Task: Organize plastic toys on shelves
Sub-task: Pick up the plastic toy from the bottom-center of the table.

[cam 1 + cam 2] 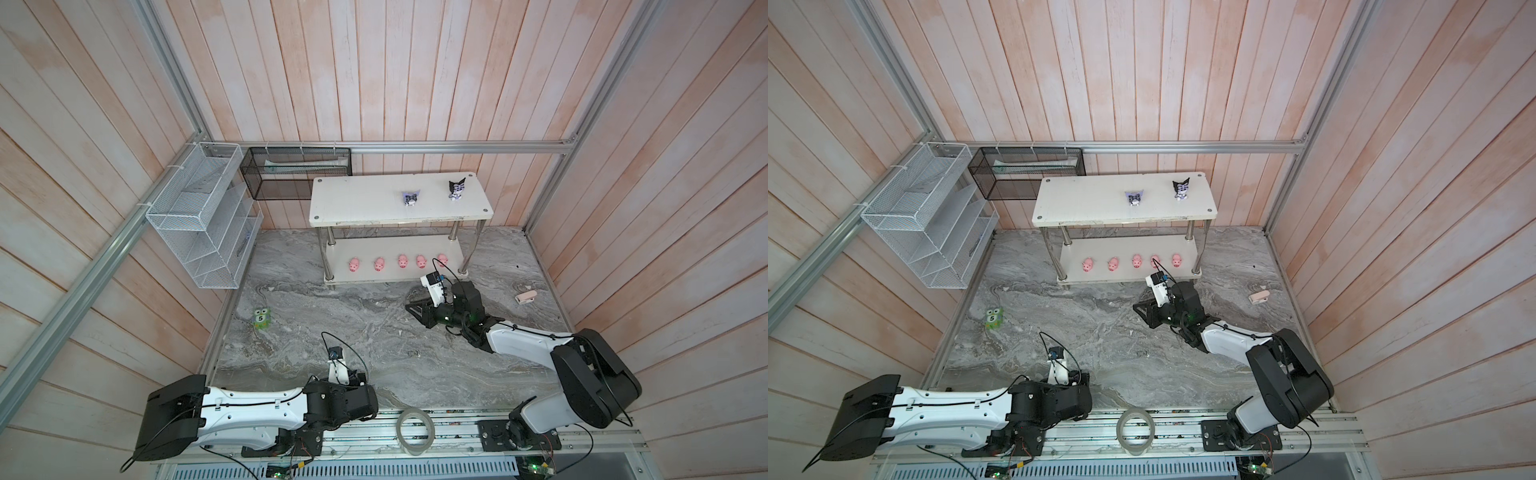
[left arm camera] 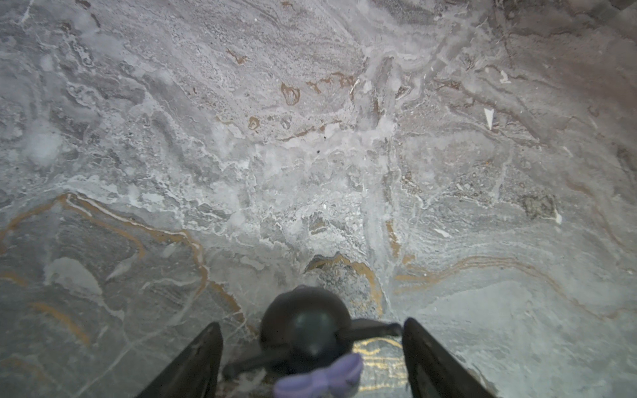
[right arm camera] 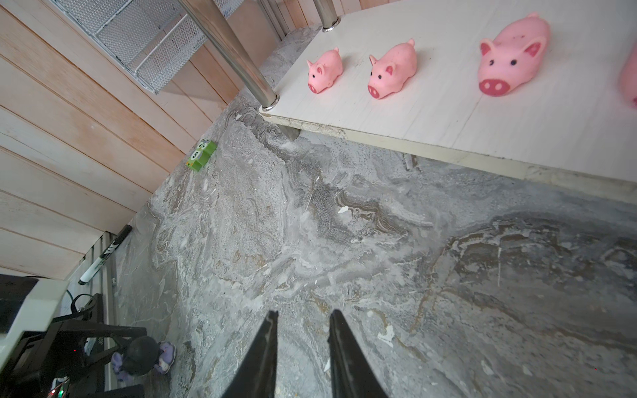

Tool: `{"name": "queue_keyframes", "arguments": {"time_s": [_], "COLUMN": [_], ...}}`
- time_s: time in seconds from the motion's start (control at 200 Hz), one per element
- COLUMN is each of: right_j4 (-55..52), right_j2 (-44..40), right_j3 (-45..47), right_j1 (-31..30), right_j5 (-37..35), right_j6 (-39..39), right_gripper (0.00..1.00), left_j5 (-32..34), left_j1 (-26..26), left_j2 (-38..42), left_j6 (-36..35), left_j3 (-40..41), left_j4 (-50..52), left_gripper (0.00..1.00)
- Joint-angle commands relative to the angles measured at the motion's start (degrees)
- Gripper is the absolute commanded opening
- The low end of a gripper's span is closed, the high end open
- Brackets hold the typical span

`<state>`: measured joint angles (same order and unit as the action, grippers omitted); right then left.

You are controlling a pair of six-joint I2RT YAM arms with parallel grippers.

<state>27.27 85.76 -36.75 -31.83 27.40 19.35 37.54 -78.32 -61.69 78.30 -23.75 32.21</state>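
The shelves [image 1: 357,208] stand at the back, two white boards on chrome legs. Several pink pig toys [image 1: 402,261] line the lower board; three of them show close in the right wrist view [image 3: 393,70]. Two black-purple figurines [image 1: 410,198] [image 1: 456,190] stand on the top board. A third figurine [image 2: 305,327] sits on the marble table between the wide-apart fingers of my left gripper [image 2: 312,324]; its ear tips reach almost to the fingers. My right gripper [image 3: 305,312] hovers low in front of the shelves [image 1: 1125,203], fingers a little apart and empty.
A green toy marked "5" [image 1: 261,318] lies at the left wall. A white wire rack [image 1: 199,220] and a black mesh basket [image 1: 299,174] hang at the back left. A tape roll [image 1: 415,430] rests on the front rail, a small pink object [image 1: 525,296] at the right.
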Motion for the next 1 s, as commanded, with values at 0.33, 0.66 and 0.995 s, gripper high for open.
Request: {"name": "queue_keyframes", "arguments": {"time_s": [0.33,0.66,0.995], "right_j4": [1.9,3.24,3.92], "right_j2": [2.98,4.65,5.93], "right_j3": [-1.93,-1.92,-2.1], "right_j1": [0.79,2.02,2.48], "right_j5": [2.78,4.67,5.23], "right_j6": [0.91,1.67,1.86], "right_gripper": [0.27,0.26,0.25], "left_j5": [0.1,-0.82,-1.24], "left_j1": [2.82,4.53,5.3], "left_j2": [-1.01,-1.98,-4.54], "left_j6": [-1.45,-3.51,-5.0], "left_j3": [1.68,1.6,0.2], "left_j4": [-3.22,-4.92,-5.39], "left_gripper": [0.74,0.67,0.51]}}
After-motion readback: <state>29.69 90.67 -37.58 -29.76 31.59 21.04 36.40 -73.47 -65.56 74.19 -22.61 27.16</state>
